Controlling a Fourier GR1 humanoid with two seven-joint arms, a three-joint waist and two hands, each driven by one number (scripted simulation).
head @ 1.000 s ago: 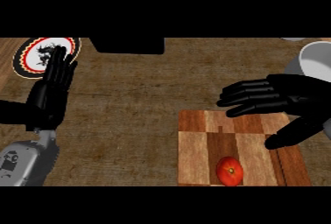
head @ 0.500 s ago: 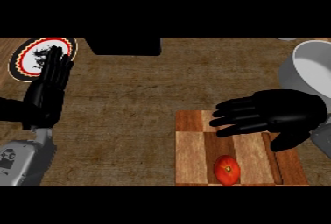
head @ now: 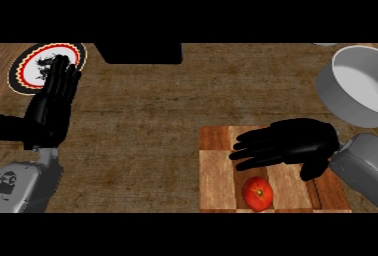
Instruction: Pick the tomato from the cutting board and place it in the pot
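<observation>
Right hand (head: 295, 146), fingers spread and holding nothing, hovers over the cutting board (head: 214, 170) just above the tomato (head: 258, 193); the pot (head: 358, 85) sits at the worktop's right edge.

One tomato (head: 258, 193), red, on one wooden cutting board (head: 218, 170); one grey pot (head: 354, 87) at the upper right of the table (head: 162, 125). One round plate (head: 33, 67) with a red and yellow rim at the upper left, and one dark block (head: 139, 52) at the far edge, which I cannot identify. Two black hands counted: the left hand (head: 52, 107) and the right hand (head: 295, 145), one per grey forearm.
</observation>
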